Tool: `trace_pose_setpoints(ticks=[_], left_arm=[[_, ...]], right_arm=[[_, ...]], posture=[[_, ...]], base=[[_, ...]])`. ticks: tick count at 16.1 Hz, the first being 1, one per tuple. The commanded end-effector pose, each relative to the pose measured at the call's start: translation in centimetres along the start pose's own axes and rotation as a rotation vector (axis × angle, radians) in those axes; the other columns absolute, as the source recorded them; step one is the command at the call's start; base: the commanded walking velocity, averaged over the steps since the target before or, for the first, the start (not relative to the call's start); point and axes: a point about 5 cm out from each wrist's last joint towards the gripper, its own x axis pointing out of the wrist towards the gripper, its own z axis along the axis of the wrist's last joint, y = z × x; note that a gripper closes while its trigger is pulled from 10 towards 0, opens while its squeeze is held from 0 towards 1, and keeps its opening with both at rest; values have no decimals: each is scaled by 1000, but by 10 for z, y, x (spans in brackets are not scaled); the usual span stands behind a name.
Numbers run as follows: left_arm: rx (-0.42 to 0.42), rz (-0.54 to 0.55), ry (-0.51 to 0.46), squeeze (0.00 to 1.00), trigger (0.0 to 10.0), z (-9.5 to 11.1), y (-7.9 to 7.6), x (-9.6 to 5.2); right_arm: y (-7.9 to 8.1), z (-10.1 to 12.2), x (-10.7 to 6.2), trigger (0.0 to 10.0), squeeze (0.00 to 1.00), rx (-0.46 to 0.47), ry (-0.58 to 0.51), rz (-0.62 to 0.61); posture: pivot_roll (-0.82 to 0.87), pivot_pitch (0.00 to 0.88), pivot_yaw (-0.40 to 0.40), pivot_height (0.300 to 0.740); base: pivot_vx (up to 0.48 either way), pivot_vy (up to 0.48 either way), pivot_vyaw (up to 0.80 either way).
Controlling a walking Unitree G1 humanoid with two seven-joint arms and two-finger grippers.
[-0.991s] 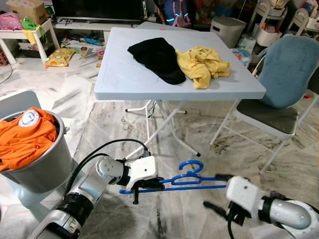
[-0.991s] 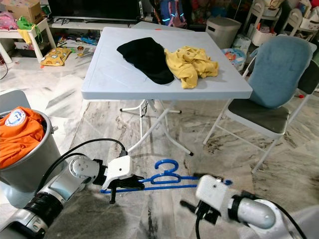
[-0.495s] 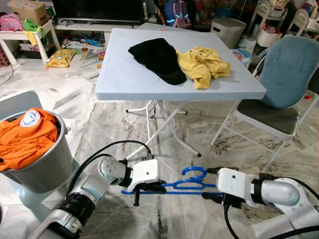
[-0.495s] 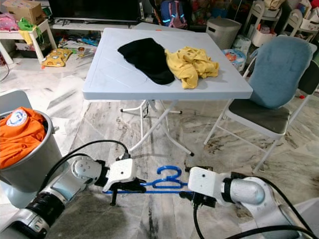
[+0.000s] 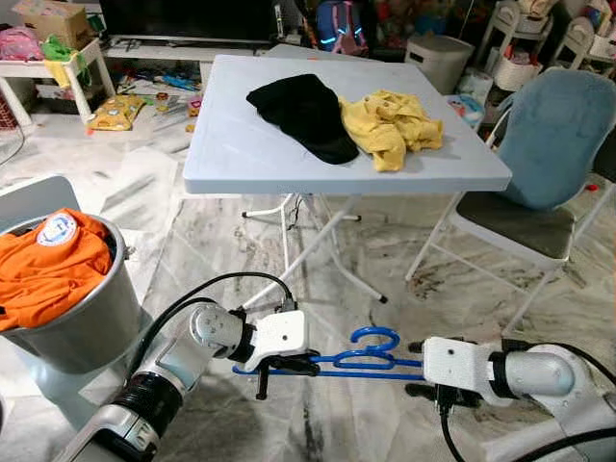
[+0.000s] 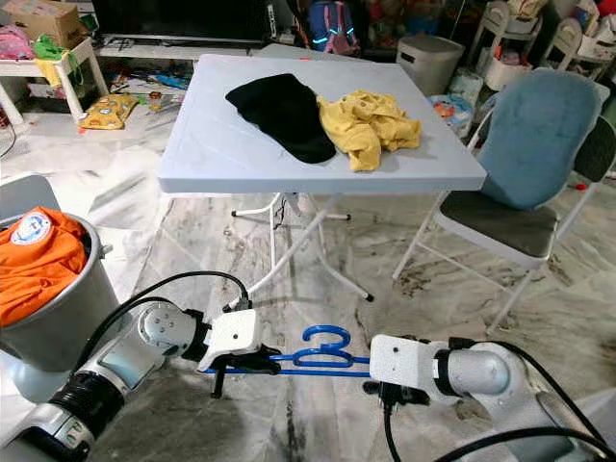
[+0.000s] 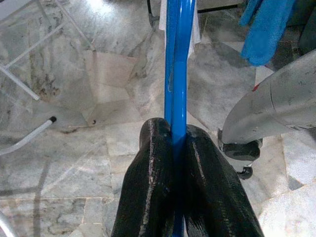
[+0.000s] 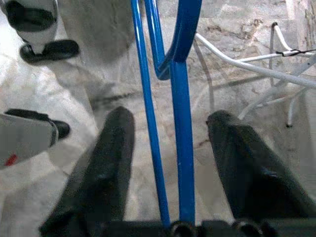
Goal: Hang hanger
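Note:
A blue plastic hanger (image 5: 371,357) hangs level well above the marble floor, hook pointing up. My left gripper (image 5: 289,364) is shut on its left end; the left wrist view has both black fingers (image 7: 153,163) pinching the blue bars (image 7: 177,59). At the hanger's right end my right gripper (image 5: 417,369) stands open. In the right wrist view the two blue bars (image 8: 181,98) run between its spread fingers (image 8: 113,148) without touching them.
A white folding table (image 5: 241,154) stands ahead with a black garment (image 5: 303,111) and a yellow garment (image 5: 390,125) on it. A blue-backed folding chair (image 5: 549,144) stands at the right. At the left is a grey bucket (image 5: 87,327) of orange clothing.
My right gripper has turned at the hanger's right end and now straddles the bars. The left gripper has kept its hold.

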Motion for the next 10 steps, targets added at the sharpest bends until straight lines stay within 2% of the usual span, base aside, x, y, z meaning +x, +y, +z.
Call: trace_pose_setpoints(ticks=[1, 4, 6, 10], left_arm=[[28, -1, 0, 0, 10000, 5, 3, 1], [32, 1, -1, 0, 10000, 5, 4, 1], [34, -2, -1, 0, 10000, 6, 4, 2], [39, -2, 7, 0, 10000, 4, 2, 3]], right_arm=[[-3, 1, 0, 0, 0, -24, 8, 0], [-2, -3, 7, 0, 0, -31, 38, 13], [1, -13, 12, 0, 0, -35, 85, 37], [1, -21, 8, 0, 0, -46, 136, 61]], posture=[[10, 0, -71, 740], [12, 0, -72, 740], [12, 0, -75, 740], [10, 0, -78, 740]], base=[[0, 0, 0], [0, 0, 0], [0, 0, 0], [0, 0, 0]])
